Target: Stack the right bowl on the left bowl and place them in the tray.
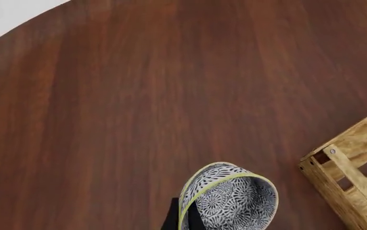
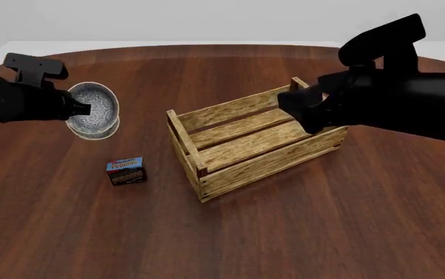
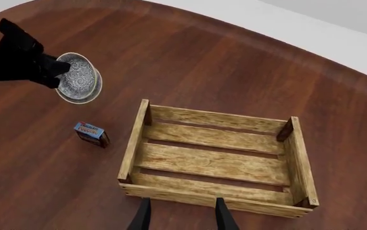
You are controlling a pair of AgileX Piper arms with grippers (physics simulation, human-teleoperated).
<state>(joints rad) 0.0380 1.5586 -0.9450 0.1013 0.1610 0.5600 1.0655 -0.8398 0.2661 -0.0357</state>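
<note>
Dark red-brown round wooden surface, pale wall behind. Near the middle, large rectangular light-wood slatted tray with darker corner posts, nothing inside.

Black right arm high over the far right corner of the tray; right claw with fingers apart, holding nothing, pointed down at one long wall of the tray.

Black left arm at the far left; left claw closed on the rim of small round white bowls with blue-grey speckles. Two rims visible one inside the other in the left wrist view, so probably both bowls nested already; impossible to say which is which. Bowls tilted with the opening toward the front camera, seemingly lifted off the surface, well apart from the tray.

Between bowls and tray, nearer the front, small blue-and-brown pudding box, not touched.

Step in hand, by judgement: stacking done, carrying begun. Next: move right across to the tray, high enough to pass its near wall, level the bowls, lower onto the slats, then release.
</note>
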